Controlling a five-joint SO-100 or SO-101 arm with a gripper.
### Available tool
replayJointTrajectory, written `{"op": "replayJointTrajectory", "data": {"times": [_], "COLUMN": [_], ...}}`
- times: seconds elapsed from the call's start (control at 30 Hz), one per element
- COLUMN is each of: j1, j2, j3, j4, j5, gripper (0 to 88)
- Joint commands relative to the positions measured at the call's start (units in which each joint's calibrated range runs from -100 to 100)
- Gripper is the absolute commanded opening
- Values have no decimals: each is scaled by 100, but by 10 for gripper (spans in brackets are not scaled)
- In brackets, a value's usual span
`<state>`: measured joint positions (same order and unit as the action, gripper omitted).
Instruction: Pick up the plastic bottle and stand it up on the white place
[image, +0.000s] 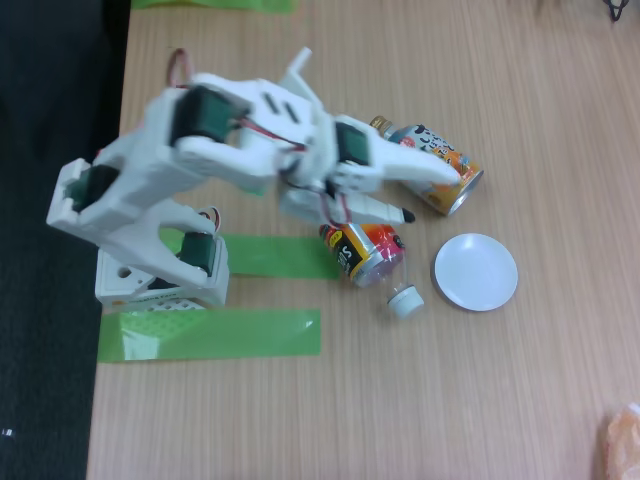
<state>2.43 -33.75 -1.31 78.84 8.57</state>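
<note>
Wooden table (420, 400): plastic bottle (366, 252) lies flat, likely light and slippery. Grasp mid-label. Gripper (430, 195) jaws spread, empty; white place (476, 271) nearby.

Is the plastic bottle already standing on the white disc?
No, the plastic bottle lies on its side on the table, left of the white disc.

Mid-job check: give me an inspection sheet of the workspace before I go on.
Surface: wooden table, green tape strips by the arm base.
Job's things: bottle lying on its side, cap toward the white disc; disc bare.
Clutter: can-like bottle lying beyond the gripper; orange item at the lower right edge.
Gripper: gripper blurred, above and between the two bottles, holding nothing; open or shut unclear.
Cables: red wires on the arm.
Surroundings: dark floor left of the table.
</note>
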Motion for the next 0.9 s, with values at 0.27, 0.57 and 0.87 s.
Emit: {"op": "replayJointTrajectory", "data": {"times": [0.27,0.57,0.87], "j1": [313,239,-243], "j2": [692,725,750], "j3": [1276,2127,2689], "j4": [193,150,107], "j5": [-67,-67,-72], "gripper": [255,255,255]}}
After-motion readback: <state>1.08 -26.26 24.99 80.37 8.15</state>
